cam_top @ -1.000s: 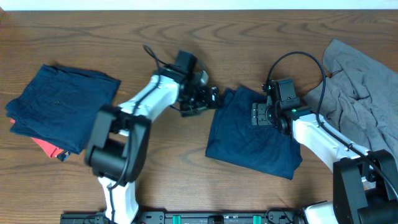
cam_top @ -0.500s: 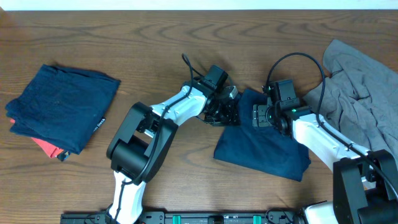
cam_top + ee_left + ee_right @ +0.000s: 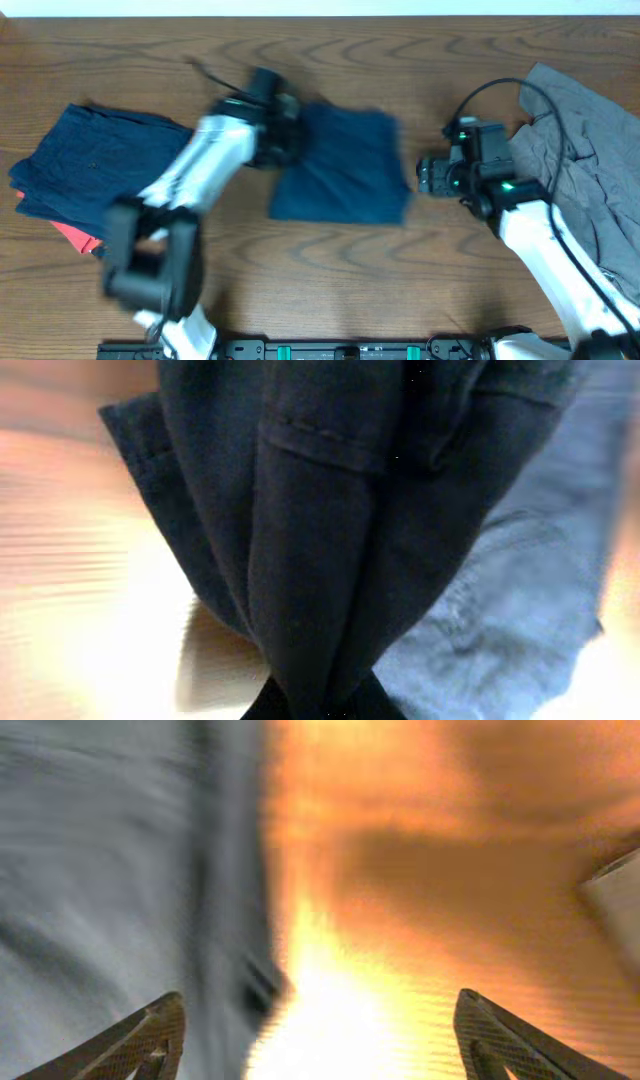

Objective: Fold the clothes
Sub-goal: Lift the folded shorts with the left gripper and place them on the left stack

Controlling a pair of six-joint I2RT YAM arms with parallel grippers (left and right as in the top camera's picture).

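The left arm [image 3: 205,160] and the right arm [image 3: 545,235] have white shells with black joint housings. Toward the table's [image 3: 330,280] far edge, a black cable [image 3: 488,84] loops off the right arm's black wrist block, where small green lights [image 3: 462,128] glow. The right end effector [image 3: 320,1045] has dark fingers [image 3: 150,1038] with a woven, carbon-like texture.

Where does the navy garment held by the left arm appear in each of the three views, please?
Overhead: the navy garment lies at centre, its left edge in the left claw.
Left wrist: it fills most of the frame, bunched into the claw at bottom centre.
Right wrist: only blurred greyish cloth at left; cannot tell whether it is this one.
Shared landmark: the wooden table.
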